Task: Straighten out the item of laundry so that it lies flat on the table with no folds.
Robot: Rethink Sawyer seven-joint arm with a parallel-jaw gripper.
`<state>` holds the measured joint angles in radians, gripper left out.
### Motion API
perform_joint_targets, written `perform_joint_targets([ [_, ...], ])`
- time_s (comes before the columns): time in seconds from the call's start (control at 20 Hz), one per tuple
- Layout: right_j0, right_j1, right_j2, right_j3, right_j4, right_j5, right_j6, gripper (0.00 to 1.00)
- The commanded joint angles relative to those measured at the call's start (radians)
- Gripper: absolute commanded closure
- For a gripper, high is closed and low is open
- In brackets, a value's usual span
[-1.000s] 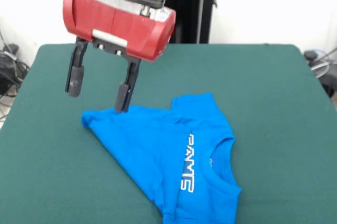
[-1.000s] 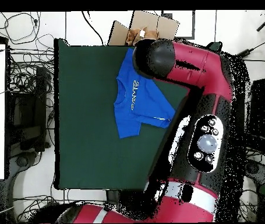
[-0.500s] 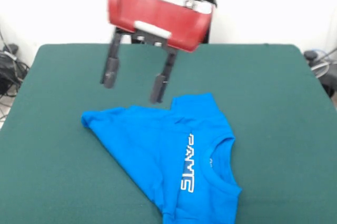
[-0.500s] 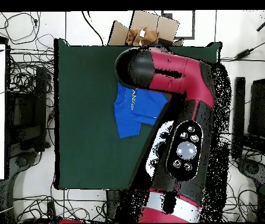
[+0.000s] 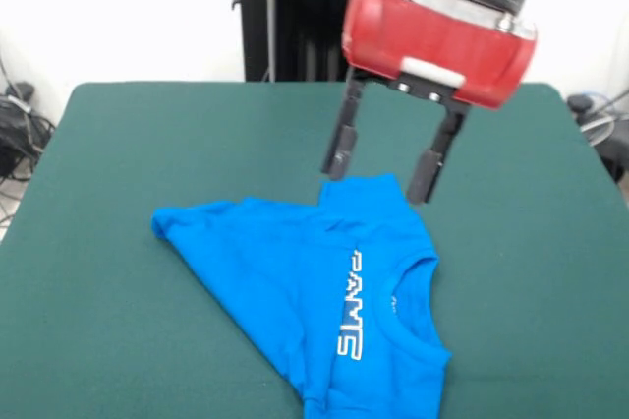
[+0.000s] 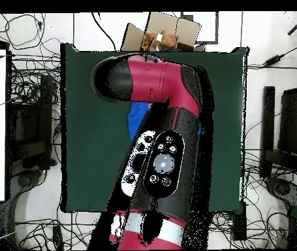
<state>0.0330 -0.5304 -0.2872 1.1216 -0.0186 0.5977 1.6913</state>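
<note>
Lying creased: T-shirt (image 5: 314, 286), one sleeve seemingly folded | pincer (image 5: 383, 165) spread, empty

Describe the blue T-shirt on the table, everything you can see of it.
The T-shirt is bright blue soft fabric with short sleeves and white lettering on the chest. It lies on the green table, folded over rather than spread, tapering to a point at one side, its lower end cut off by the picture's edge. The gripper hangs above its far sleeve, jaws apart, apparently not touching it. In the overhead view the arm hides most of it.
</note>
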Motion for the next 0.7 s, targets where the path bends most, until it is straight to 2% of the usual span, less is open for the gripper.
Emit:
perform_joint_targets([
  [0.05, 0.021, 0.093, -0.019, 0.152, -0.008, -0.071, 0.302, 0.0],
  [0.25, 0.008, 0.098, -0.002, 0.168, 0.017, -0.133, 0.303, 0.0],
  [0.7, -0.055, 0.083, 0.077, 0.223, 0.037, -0.214, 0.216, 0.0],
])
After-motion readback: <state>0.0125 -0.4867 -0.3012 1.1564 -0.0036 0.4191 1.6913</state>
